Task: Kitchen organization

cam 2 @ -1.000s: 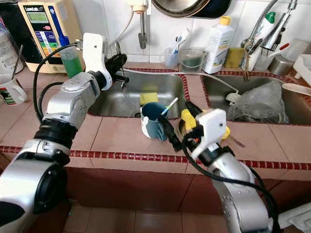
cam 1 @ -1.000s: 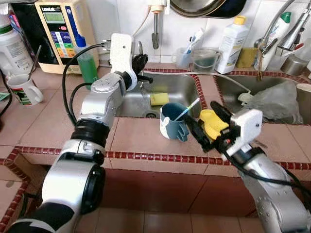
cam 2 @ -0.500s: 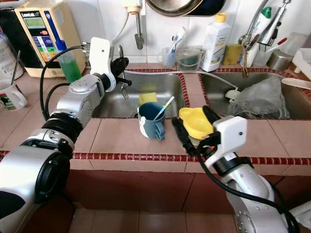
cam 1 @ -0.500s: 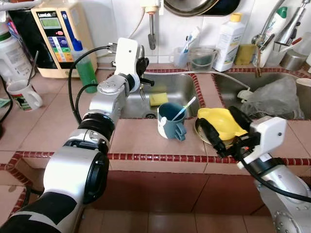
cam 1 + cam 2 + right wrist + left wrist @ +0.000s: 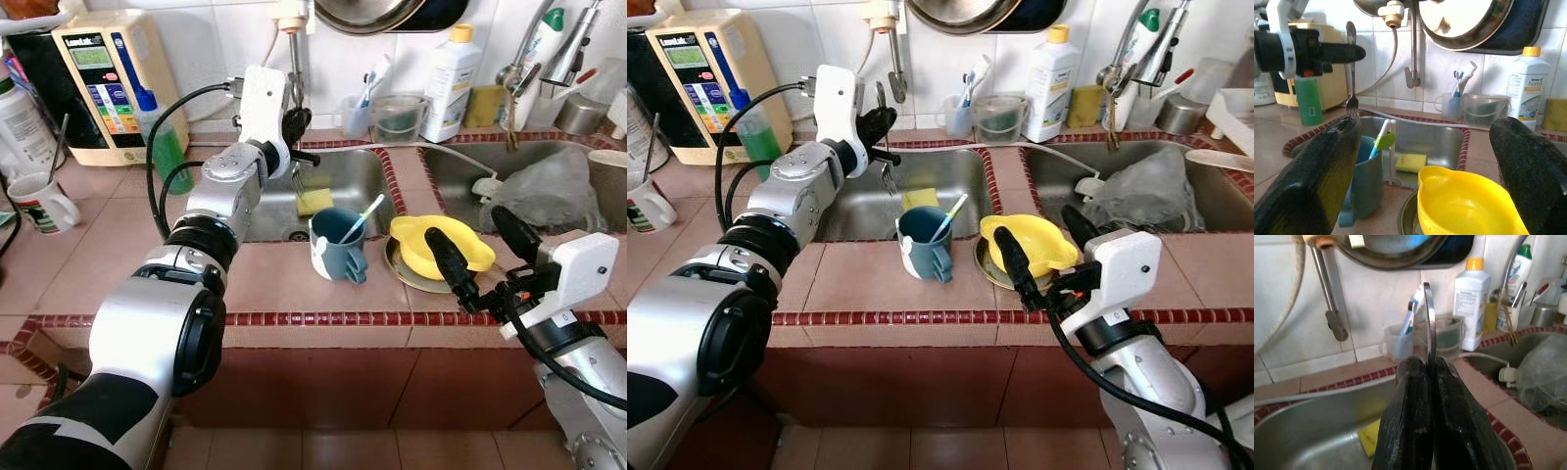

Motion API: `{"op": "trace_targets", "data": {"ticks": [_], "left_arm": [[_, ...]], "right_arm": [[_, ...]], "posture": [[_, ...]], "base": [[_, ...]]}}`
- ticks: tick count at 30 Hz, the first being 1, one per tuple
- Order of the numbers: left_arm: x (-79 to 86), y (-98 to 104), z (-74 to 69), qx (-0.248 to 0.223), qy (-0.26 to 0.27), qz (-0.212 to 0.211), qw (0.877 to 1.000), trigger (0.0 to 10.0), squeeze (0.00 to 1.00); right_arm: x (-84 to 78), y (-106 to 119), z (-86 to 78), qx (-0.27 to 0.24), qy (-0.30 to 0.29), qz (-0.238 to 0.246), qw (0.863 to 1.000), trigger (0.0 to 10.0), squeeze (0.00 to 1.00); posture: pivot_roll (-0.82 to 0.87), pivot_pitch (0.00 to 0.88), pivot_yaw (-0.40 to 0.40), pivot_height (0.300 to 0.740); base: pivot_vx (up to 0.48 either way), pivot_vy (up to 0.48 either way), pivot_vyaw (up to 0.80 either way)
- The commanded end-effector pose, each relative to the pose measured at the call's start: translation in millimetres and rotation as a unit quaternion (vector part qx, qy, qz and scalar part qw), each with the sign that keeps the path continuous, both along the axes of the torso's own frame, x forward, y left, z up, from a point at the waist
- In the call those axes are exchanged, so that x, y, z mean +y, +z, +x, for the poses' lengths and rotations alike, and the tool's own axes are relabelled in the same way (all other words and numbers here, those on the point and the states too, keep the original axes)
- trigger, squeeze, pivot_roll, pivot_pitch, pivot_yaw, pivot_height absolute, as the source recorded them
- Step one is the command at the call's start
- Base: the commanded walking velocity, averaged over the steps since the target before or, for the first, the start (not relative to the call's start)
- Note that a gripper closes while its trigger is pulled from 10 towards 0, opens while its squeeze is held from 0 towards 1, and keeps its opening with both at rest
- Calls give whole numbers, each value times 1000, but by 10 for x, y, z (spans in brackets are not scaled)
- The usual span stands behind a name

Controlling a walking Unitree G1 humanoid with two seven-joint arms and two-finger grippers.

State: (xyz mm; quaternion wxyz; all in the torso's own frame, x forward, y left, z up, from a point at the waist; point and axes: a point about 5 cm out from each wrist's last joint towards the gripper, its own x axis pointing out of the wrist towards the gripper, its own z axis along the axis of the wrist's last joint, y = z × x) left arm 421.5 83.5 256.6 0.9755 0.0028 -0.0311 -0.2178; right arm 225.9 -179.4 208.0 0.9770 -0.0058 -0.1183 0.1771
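Looking across the sink [image 5: 343,186], we see our left gripper [image 5: 294,127] above its basin, fingers pressed together on a fork [image 5: 1351,68] that hangs upright, tines down, handle up. The right wrist view shows the tines; the left wrist view shows just the handle's thin edge. Our right gripper [image 5: 1043,250] sits in front of the sink, fingers spread wide, back from and above the yellow bowl [image 5: 1029,245], beside the blue cup [image 5: 335,245].
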Motion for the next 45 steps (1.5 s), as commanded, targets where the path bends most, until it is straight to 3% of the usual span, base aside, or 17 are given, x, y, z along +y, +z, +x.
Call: {"op": "trace_targets", "data": {"ticks": [1,15,27,45], "left_arm": [[45,95,18,-2,2,-4,1000,10000,0],[94,170,32,26,-18,-5,999,10000,0],[256,158,42,47,-15,-2,999,10000,0],[265,236,50,42,-12,6,999,10000,0]], "right_arm": [[48,63,-45,-11,9,7,1000,10000,0],[159,255,-180,-28,36,68,997,10000,0],[206,365,-390,-21,32,122,992,10000,0],[178,424,-531,-21,21,152,988,10000,0]], "posture": [[-262,3,121,740],[-215,106,117,740],[-223,218,137,740],[-259,226,171,740]], "base": [[0,0,0],[0,0,0],[0,0,0],[0,0,0]]}}
